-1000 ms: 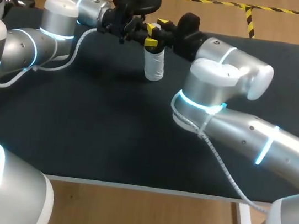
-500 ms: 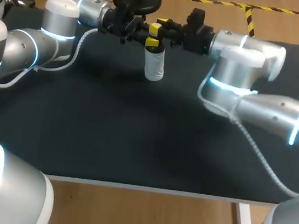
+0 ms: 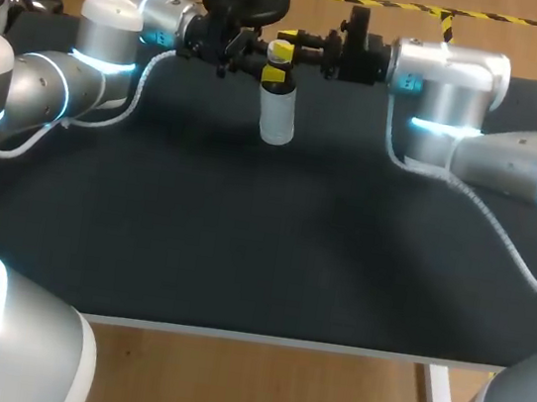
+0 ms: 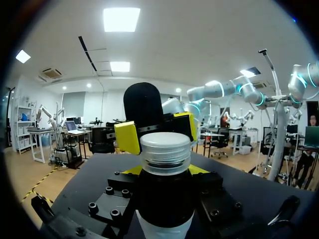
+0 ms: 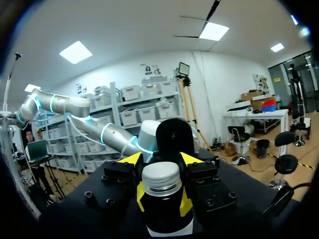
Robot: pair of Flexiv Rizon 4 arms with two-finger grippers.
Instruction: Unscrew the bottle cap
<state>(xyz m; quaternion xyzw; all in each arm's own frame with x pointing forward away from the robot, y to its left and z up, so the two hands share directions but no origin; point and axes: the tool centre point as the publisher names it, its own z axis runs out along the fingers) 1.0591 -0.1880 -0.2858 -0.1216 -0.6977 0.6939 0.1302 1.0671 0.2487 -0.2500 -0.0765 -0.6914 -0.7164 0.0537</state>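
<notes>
Bright, even light falls from above; the ceiling panels [image 4: 121, 19] glare white in both wrist views. The dark worktop [image 3: 242, 247] takes it matte, with only faint shadows under the arms [image 3: 101, 38], whose shells carry pale highlights and glowing cyan rings. The cap [image 4: 166, 149] is brightly lit, and the bottle's white body below is lit too.
</notes>
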